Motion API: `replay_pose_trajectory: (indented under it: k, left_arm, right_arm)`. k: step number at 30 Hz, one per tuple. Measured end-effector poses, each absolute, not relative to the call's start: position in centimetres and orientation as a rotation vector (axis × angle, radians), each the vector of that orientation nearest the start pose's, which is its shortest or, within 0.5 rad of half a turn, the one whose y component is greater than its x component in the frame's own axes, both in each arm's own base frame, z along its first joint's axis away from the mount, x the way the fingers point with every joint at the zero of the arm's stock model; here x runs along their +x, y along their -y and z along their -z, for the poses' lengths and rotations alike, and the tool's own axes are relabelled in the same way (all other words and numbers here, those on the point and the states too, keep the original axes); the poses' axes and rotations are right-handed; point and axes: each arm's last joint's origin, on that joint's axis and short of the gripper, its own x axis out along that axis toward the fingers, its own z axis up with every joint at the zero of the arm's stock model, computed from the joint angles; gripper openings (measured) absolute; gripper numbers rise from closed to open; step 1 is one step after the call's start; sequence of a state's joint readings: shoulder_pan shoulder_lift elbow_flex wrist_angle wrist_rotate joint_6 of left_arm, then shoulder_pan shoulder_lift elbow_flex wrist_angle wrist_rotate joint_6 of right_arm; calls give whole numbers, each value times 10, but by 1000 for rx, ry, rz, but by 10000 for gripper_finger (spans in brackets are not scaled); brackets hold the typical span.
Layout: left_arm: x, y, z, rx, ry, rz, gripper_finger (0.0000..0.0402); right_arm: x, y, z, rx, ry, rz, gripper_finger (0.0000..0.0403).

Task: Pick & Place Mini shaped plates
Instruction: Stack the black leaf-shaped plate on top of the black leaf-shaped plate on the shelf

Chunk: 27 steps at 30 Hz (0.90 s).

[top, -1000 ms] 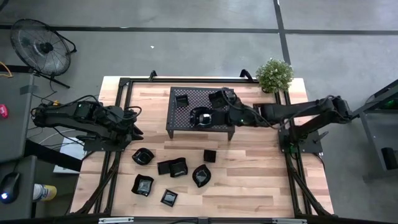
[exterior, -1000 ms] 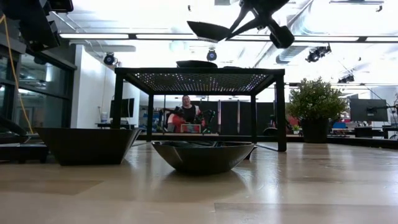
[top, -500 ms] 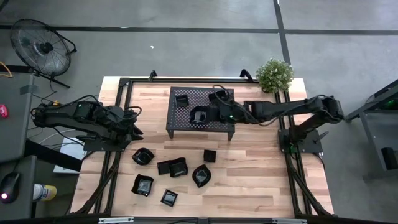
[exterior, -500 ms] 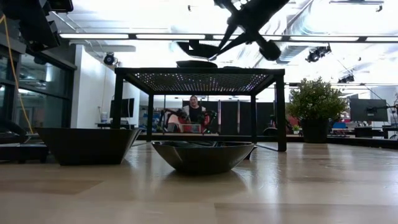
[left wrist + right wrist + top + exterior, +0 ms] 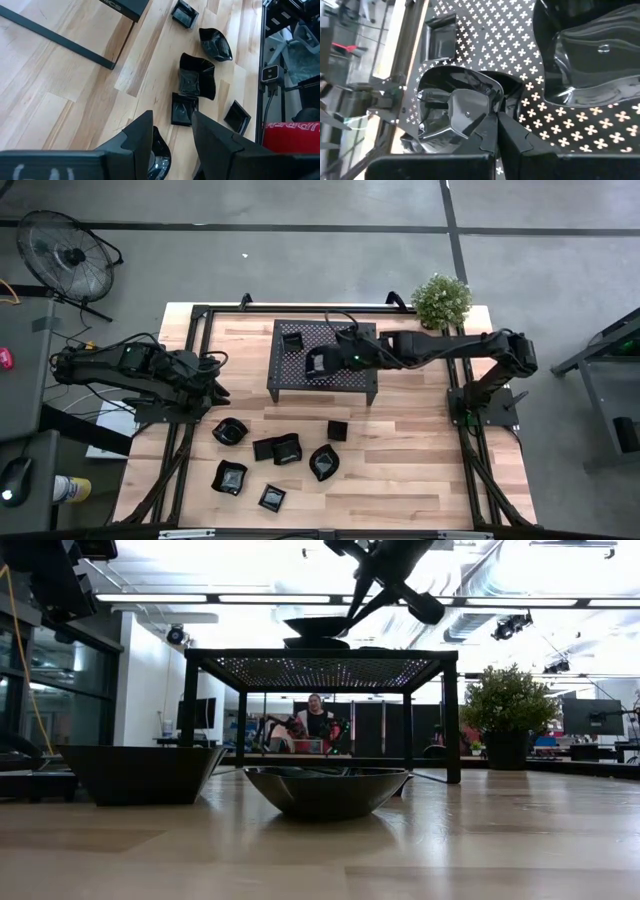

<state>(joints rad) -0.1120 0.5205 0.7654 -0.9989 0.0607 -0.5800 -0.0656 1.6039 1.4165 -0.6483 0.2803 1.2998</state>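
Observation:
The black mesh rack (image 5: 288,368) stands at the table's far middle. Over it my right gripper (image 5: 336,362) is shut on a glossy black mini plate (image 5: 316,364), which hangs just above the rack top (image 5: 320,658). On the rack lie a small square plate (image 5: 293,340) and a larger one (image 5: 590,65). Several more mini plates rest on the wood, among them a leaf-shaped one (image 5: 324,463) and a square one (image 5: 337,430). My left gripper (image 5: 218,392) waits open at the left, above a round plate (image 5: 230,431). My right gripper pinches the plate's rim (image 5: 489,107) between its two fingers, on the plate's side toward the table's right. The fingers slant down from the table's right. The plate (image 5: 318,626) sits about level beyond the fingertips, close above the rack and another plate there.
A potted plant (image 5: 441,300) stands at the far right corner of the table. Black frame rails (image 5: 185,460) run along the table's sides. A floor fan (image 5: 68,255) is off the table at far left. A person (image 5: 313,720) sits in the room behind.
My right gripper has reached farther toward the table's left over the rack and tipped its fingers downward, staying shut. The held plate has gone with it and sunk from well above the rack to just over its top.

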Motion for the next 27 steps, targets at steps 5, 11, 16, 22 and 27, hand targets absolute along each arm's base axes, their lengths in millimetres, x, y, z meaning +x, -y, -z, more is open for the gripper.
replay_pose_trajectory:
  k: [5, 11, 16, 22, 27]
  left_arm:
    - [84, 11, -286, -527, -779, -58, 136]
    - [84, 11, -286, -527, -779, -57, 136]
    - [84, 11, -286, -530, -782, -49, 136]
    - [84, 11, -286, -529, -782, -49, 136]
    - [84, 11, -286, -527, -782, -48, 136]
  right_arm:
    - [343, 35, -310, 1094, -512, 796, 0]
    - [350, 36, -298, 1087, -579, 774, 0]
    - [352, 37, -299, 1080, -561, 774, 0]
    - [352, 40, -298, 1079, -557, 779, 0]
    - [353, 44, -299, 1071, -555, 757, 0]
